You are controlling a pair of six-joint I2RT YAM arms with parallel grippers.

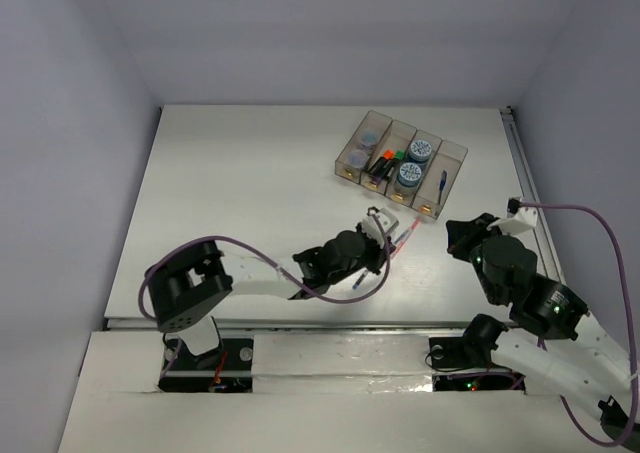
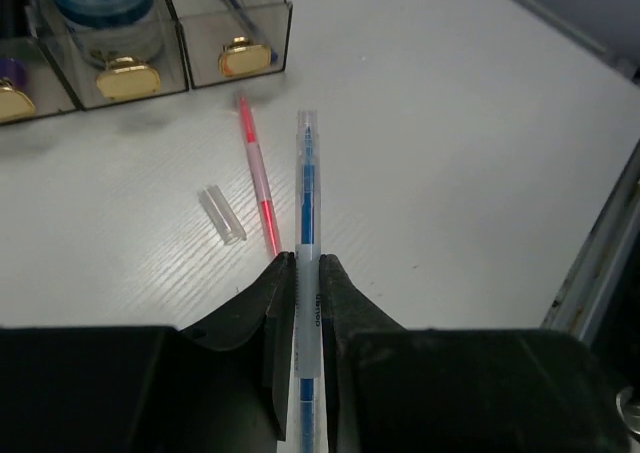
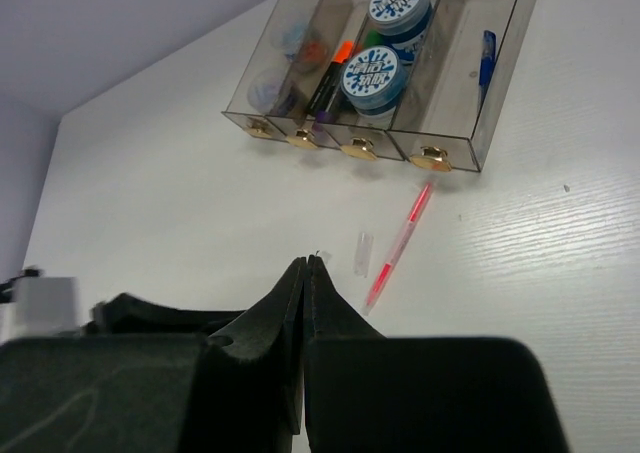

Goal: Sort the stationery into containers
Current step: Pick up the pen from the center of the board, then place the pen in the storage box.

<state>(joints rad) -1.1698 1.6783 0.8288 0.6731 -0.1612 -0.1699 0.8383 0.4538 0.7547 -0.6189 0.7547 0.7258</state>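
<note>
My left gripper point(image 2: 306, 263) is shut on a thin blue pen point(image 2: 306, 173), which sticks out forward just above the table. A red pen point(image 2: 257, 173) lies on the table just left of it, next to a small clear cap point(image 2: 221, 214). From above, the left gripper point(image 1: 378, 245) is a short way in front of the containers point(image 1: 455, 155), beside the red pen point(image 1: 400, 241). The bins hold jars with patterned lids point(image 1: 419, 151), markers point(image 1: 385, 160) and a blue pen point(image 1: 442, 181). My right gripper point(image 3: 305, 263) is shut on nothing, with the red pen point(image 3: 400, 243) ahead of it to the right.
The containers point(image 3: 500, 83) have gold knobs point(image 3: 432, 157) on their near ends. A raised rail point(image 1: 525, 173) runs along the table's right edge. The right gripper point(image 1: 456, 238) sits close to the bins' near right corner.
</note>
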